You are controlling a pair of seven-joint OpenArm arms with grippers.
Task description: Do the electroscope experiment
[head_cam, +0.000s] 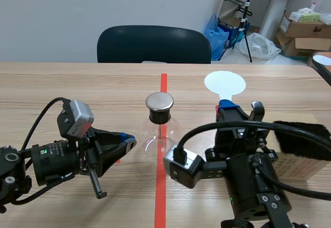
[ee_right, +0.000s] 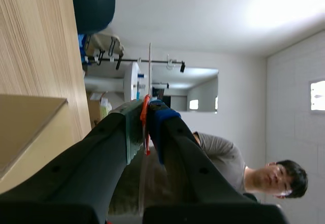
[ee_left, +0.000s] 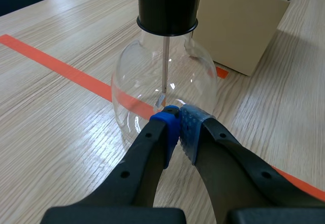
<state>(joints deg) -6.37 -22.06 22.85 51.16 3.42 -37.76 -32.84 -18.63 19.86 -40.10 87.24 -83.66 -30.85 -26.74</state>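
Left of flask, at its glass: left gripper pinched together, empty | right of flask: right gripper clamped on level white paddle | step: likely presenting paddle | next: swing paddle over flask's metal cap

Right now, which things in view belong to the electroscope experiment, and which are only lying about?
Job: glass electroscope flask; white paddle in the right hand; black fur cloth.
Lying about: cardboard box; chair.
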